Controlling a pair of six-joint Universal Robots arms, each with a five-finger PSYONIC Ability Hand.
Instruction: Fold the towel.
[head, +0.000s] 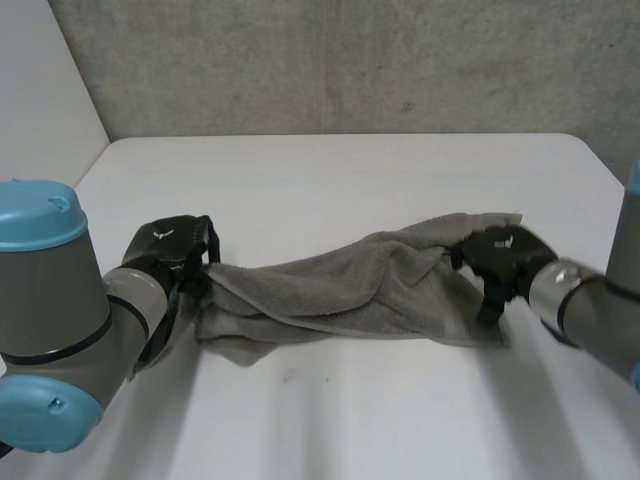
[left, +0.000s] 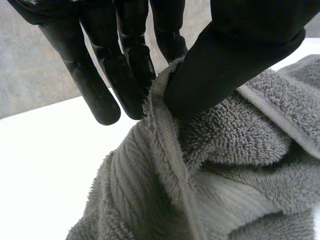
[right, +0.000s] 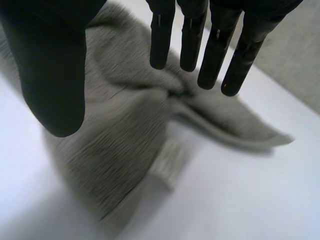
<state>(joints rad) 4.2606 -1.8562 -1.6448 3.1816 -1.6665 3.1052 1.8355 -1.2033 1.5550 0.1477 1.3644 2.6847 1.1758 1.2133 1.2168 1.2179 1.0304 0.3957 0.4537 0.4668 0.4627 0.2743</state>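
Note:
A grey towel (head: 350, 295) lies bunched in a long strip across the middle of the white table (head: 330, 180). My left hand (head: 175, 255) is at the towel's left end; in the left wrist view its thumb (left: 235, 55) and fingers (left: 125, 65) pinch the towel's hemmed edge (left: 167, 145). My right hand (head: 500, 262) hovers over the towel's right end. In the right wrist view its fingers (right: 215, 45) and thumb (right: 50, 75) stand straight and spread, with the towel (right: 120, 140) lying loose on the table below them.
The table's far edge meets a grey wall (head: 350, 60). Bare table surface extends in front of the towel (head: 350, 410) and behind it.

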